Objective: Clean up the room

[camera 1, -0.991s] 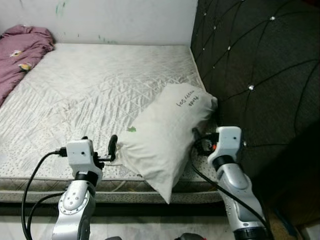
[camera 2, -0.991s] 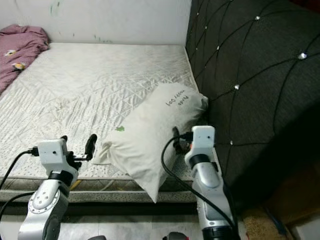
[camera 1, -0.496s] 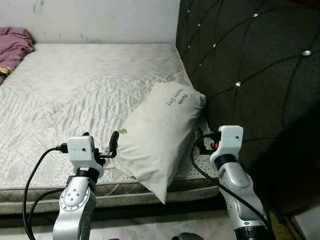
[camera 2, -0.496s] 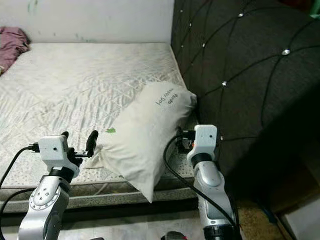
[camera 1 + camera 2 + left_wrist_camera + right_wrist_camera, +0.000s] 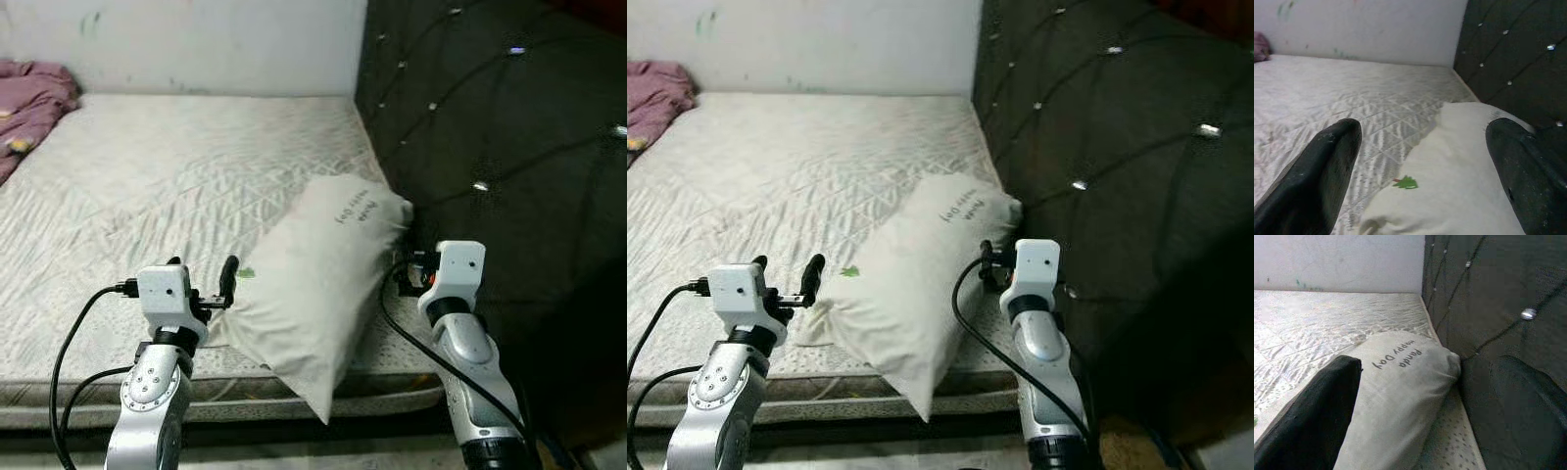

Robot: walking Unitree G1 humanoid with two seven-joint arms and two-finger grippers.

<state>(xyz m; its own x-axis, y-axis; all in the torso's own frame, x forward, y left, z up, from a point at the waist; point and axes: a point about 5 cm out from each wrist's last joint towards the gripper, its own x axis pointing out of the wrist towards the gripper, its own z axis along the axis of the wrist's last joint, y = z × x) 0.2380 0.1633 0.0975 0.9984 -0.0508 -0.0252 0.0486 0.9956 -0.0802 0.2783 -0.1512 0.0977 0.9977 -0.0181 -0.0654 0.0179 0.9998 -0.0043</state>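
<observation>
Pillow [image 5: 318, 284] lies between left gripper [image 5: 1420, 166] and right gripper [image 5: 1449, 406], both jaws spread apart.

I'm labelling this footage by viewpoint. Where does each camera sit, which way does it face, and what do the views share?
Left and right eye views: on the head, looking forward and down at the quilted white mattress; both silver arms show, left pincer and right pincer.
Left wrist view: along its open black fingers over the mattress.
Right wrist view: along its open fingers beside the dark tufted headboard.
All share the white printed pillow.
</observation>
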